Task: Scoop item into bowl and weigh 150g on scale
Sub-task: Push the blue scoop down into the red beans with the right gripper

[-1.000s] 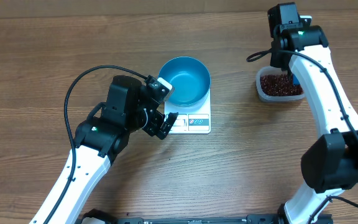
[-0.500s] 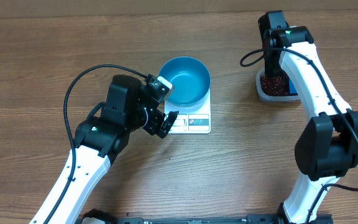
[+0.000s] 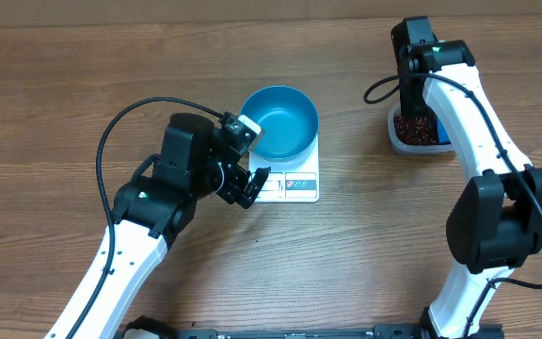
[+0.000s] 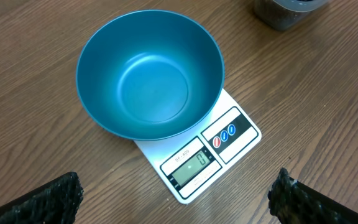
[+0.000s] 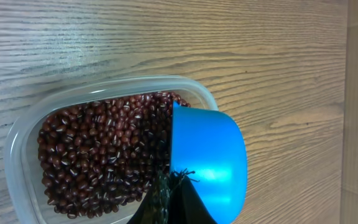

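The teal bowl (image 3: 280, 121) (image 4: 151, 68) sits empty on the white scale (image 3: 294, 184) (image 4: 229, 134), whose display faces the near side. My left gripper (image 3: 255, 155) (image 4: 179, 199) hovers just left of the scale, open, its fingers (image 4: 48, 199) wide apart with nothing between them. At the far right, a clear tub (image 3: 398, 141) (image 5: 17, 143) holds the red-brown beans (image 3: 412, 129) (image 5: 98, 149). My right gripper (image 3: 412, 113) (image 5: 173, 186) is over the tub, shut on a blue scoop (image 5: 207, 155). The scoop is turned on its side, with its rim against the beans.
The wood table (image 3: 365, 254) stretches all around. The left arm's black cable (image 3: 111, 141) loops over the left part of the table. The right arm (image 3: 483, 141) reaches along the right side, covering part of the tub.
The right arm swung left over the tub during the first half second and now covers more of it. The left arm, bowl and scale have not moved.
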Controlling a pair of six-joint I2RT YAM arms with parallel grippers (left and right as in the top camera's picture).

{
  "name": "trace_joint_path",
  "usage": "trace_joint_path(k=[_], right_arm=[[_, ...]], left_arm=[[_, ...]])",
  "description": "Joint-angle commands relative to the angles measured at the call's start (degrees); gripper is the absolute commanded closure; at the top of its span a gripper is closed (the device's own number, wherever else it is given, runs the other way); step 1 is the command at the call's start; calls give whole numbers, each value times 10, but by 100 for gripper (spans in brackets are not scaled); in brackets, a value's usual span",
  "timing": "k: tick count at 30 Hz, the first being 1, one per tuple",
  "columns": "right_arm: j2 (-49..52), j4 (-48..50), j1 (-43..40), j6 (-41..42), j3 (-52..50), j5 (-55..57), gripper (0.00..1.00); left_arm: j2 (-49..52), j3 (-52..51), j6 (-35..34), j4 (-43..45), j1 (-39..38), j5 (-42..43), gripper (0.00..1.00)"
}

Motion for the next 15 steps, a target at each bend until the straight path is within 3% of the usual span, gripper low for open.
trace_joint_path(k=[1,15], right_arm=[[1,9,-2,-19,-14,-1,96],[2,23,-2,-35,-42,-27,96]], left_arm=[[2,14,-8,3,-2,-1,0],[2,14,-8,2,-2,-1,0]])
